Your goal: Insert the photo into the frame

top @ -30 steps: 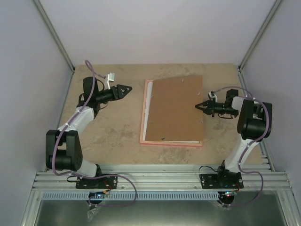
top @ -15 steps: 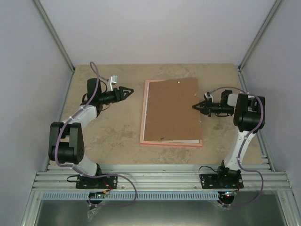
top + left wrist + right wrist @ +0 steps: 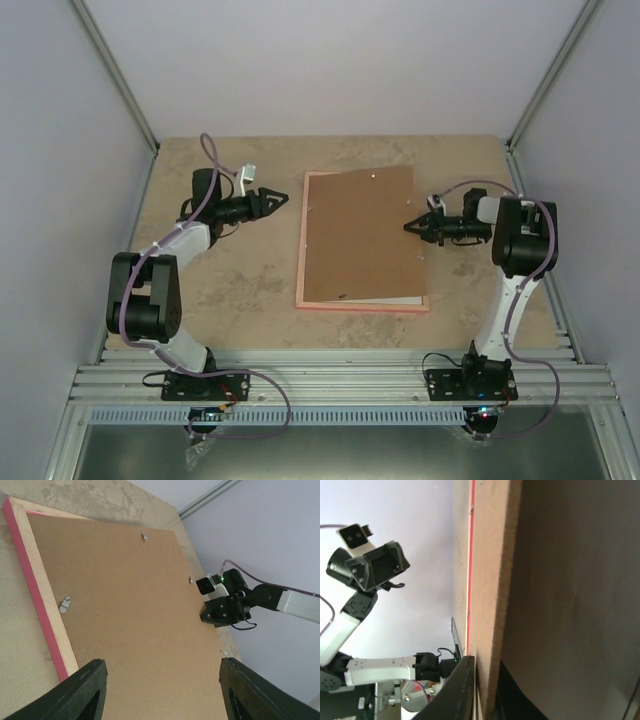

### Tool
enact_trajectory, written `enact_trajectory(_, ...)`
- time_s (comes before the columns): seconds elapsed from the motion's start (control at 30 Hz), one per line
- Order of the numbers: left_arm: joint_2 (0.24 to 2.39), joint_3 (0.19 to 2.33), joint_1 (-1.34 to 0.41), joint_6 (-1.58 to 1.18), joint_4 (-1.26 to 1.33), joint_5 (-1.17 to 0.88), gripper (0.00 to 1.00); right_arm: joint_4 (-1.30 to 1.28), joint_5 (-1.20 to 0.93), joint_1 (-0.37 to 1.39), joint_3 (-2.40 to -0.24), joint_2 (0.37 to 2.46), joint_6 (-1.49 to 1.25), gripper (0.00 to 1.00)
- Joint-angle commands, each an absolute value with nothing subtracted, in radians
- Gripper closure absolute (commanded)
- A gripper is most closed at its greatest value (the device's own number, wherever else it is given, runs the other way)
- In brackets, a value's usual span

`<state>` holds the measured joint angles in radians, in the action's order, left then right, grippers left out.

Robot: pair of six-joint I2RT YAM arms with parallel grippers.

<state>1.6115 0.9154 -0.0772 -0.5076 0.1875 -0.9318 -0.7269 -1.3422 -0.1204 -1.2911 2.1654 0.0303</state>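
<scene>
Since 1 s ago the plain brown hardboard backing has been swung squarer over the thin pink rectangular frame, which lies mid-table.

Top view: the right gripper is closed on the backing's right edge. The photo is not seen and is probably beneath.

Left wrist: the left gripper is spread wide, empty.

Right wrist: the edge is seen pinched.

Lowering is best done level, with corners aligned inside the rim.

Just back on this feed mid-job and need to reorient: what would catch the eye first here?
The big brown backing board lies slightly askew on the pink frame in the middle of the table, covering the frame's opening. The right gripper is shut on the board's right edge. The left gripper hangs open just off the frame's left side, touching nothing.
</scene>
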Motion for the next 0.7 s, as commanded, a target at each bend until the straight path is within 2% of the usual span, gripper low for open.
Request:
enact_trajectory(0.0, 1.615, 0.951, -0.083, -0.452, 0.142, -0.893, 0.36, -0.685, -1.265, -0.101, -1.298, 2.147, 0.040, 0.84)
enact_trajectory(0.1, 1.597, 0.956, -0.084, -0.428, 0.114, -0.856, 0.35, -0.713, -1.196, -0.101, -1.324, 2.092, 0.057, 0.69)
enact_trajectory(0.27, 1.540, 0.965, -0.083, -0.350, 0.029, -0.726, 0.32, -0.788, -1.015, -0.101, -1.371, 2.019, 0.108, 0.37)
enact_trajectory(0.37, 1.504, 0.968, -0.083, -0.297, -0.023, -0.632, 0.29, -0.811, -0.907, -0.109, -1.382, 1.969, 0.150, 0.28)
enact_trajectory(0.43, 1.484, 0.967, -0.083, -0.266, -0.050, -0.585, 0.27, -0.820, -0.873, -0.123, -1.383, 1.940, 0.174, 0.26)
enact_trajectory(0.5, 1.474, 0.966, -0.083, -0.245, -0.065, -0.564, 0.27, -0.831, -0.838, -0.137, -1.385, 1.921, 0.195, 0.29)
enact_trajectory(0.67, 1.500, 0.979, -0.083, -0.189, -0.103, -0.570, 0.31, -0.771, -0.748, -0.160, -1.341, 1.898, 0.219, 0.52)
